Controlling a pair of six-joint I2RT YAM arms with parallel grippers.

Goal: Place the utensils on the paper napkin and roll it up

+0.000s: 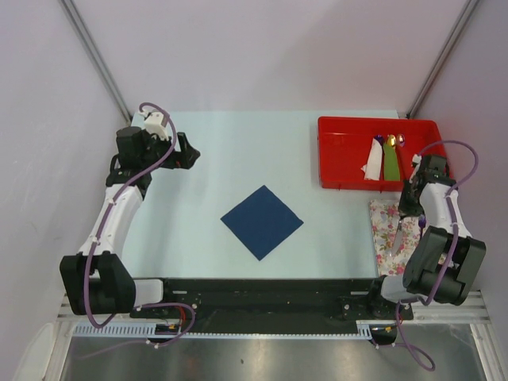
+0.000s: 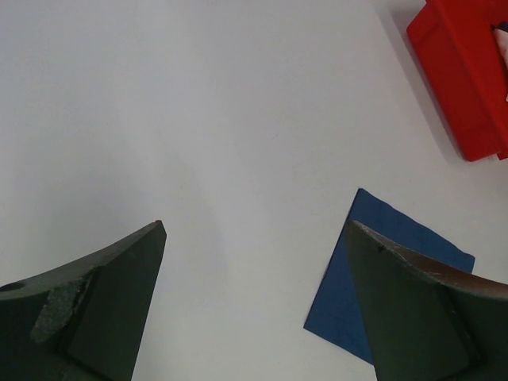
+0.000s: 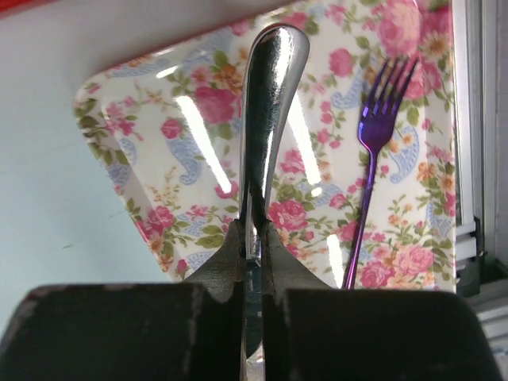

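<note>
The dark blue paper napkin (image 1: 262,222) lies flat as a diamond at the table's middle; the left wrist view catches its corner (image 2: 397,246). My right gripper (image 3: 252,226) is shut on the utensils' shiny silver knife-like piece (image 3: 270,95), whose handle sticks out past the fingers above the flowered tray (image 3: 143,135). A purple fork (image 3: 373,135) lies on that tray to the right of the held piece. From above, the right gripper (image 1: 411,208) hovers over the tray (image 1: 385,222). My left gripper (image 1: 190,151) stands open and empty at the far left; in its own view it (image 2: 254,230) hangs over bare table.
A red bin (image 1: 341,151) at the back right holds a white folded item, a green strip and small spoons; its corner (image 2: 460,71) shows in the left wrist view. The table's metal front rail runs in front of the flowered tray.
</note>
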